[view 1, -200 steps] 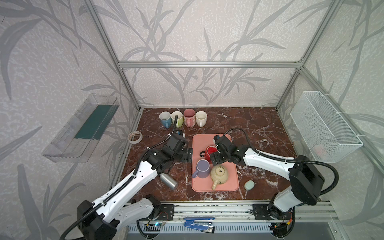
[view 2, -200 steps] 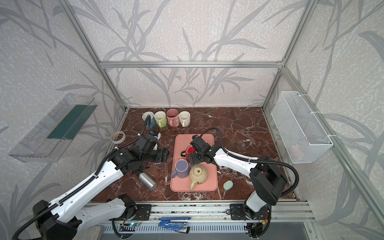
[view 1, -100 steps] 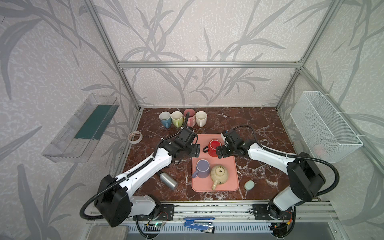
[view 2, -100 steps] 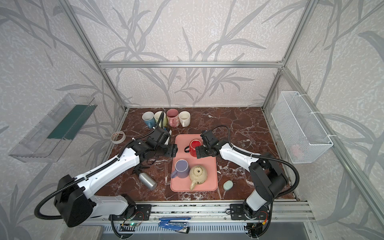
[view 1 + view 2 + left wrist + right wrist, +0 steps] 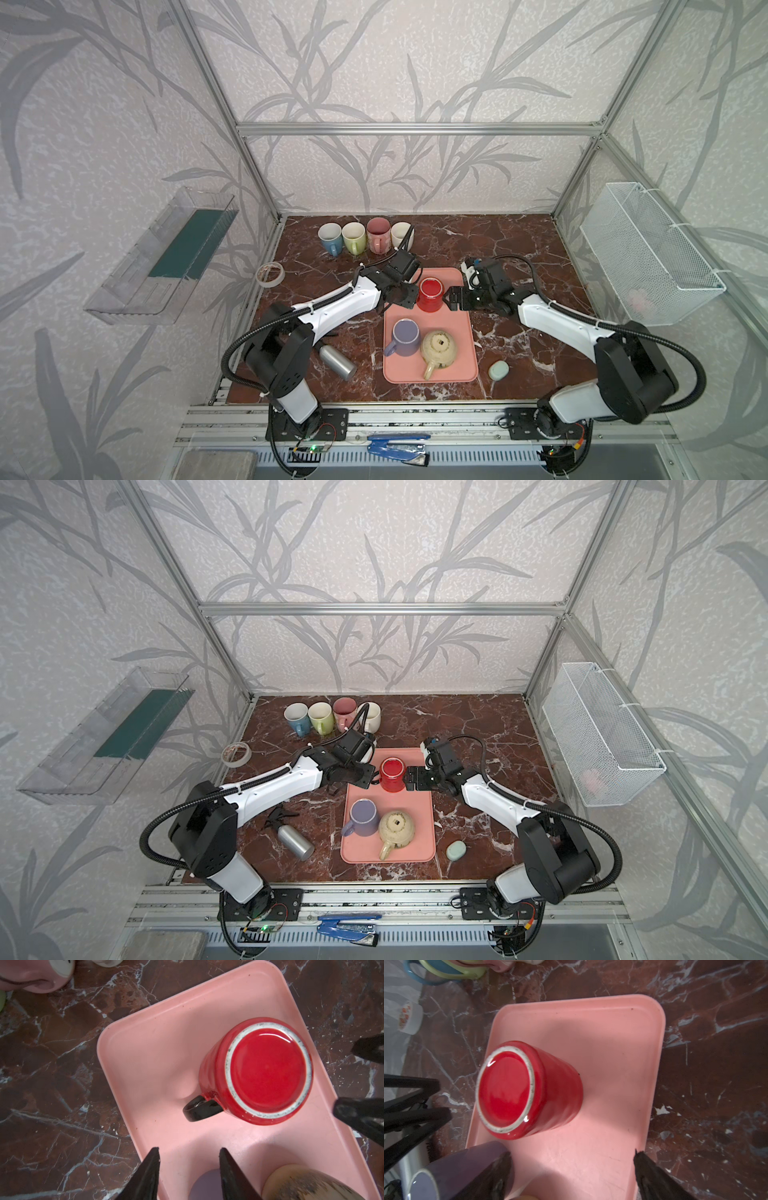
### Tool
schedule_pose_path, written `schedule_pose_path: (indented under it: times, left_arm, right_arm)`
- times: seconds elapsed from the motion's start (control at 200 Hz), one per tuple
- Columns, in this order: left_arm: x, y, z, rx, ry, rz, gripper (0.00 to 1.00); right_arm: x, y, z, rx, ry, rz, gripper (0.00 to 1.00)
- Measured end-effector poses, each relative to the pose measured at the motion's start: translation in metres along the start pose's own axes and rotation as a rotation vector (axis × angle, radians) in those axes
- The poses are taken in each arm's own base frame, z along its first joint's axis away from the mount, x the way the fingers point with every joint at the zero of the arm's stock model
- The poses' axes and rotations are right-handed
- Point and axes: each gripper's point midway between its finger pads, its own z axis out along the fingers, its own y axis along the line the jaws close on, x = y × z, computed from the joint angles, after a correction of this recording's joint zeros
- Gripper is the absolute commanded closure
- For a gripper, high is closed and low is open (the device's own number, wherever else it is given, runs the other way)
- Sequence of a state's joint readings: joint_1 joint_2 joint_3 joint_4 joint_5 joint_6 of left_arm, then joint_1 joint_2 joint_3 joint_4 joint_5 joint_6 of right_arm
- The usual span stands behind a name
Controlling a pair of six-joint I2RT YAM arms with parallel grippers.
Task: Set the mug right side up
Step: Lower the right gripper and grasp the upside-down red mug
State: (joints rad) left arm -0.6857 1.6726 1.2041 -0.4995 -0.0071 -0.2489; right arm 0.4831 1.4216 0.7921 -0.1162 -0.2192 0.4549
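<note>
Since a second ago the left pincer (image 5: 405, 296) has swung in over the left edge of the pink tray (image 5: 455, 365) and its jaws have narrowed. The right pincer (image 5: 455, 298) has drawn back to the right of the red mug (image 5: 430, 293), which now sits nearer the tray's far end.

Left jaws stand partly apart, released, with nothing between them. In the left wrist view the fingertips (image 5: 152, 1159) stop just short of the mug's black handle (image 5: 199, 1109), which points toward them. Right jaws stand wide apart and empty, just beside the mug's opposite wall.

Between the two pincers the red mug stands upside down on the tray, its glazed base with a pale unglazed ring facing up.

Nearer the front of the same tray a purple mug (image 5: 405, 336) stands upright, touching or just beside a beige teapot (image 5: 439, 351). Off the tray, on the marble bench (image 5: 519, 249), a steel bottle (image 5: 337, 362) lies to the left and a pale green oval object (image 5: 498, 369) to the right. Four upright mugs (image 5: 365, 239) line the back.
</note>
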Motion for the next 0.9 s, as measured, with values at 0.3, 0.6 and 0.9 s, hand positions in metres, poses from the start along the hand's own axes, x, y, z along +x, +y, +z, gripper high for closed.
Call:
schedule_pose_path:
  times: [0.3,0.6,0.9]
  left_arm:
    - [-0.008,-0.017,0.011,0.081,0.007,0.107,0.48]
    - [-0.019,-0.025,0.02,0.109,0.01,0.179,0.5]
    - [-0.009,-0.033,0.04,0.151,0.064,0.219,0.52]
  right_arm:
    - [-0.009,0.021,-0.025,-0.11,-0.101,-0.015,0.1]
    - [-0.019,0.036,-0.047,-0.177,-0.169,-0.03,0.11]
    - [-0.023,0.043,-0.058,-0.204,-0.203,-0.042,0.12]
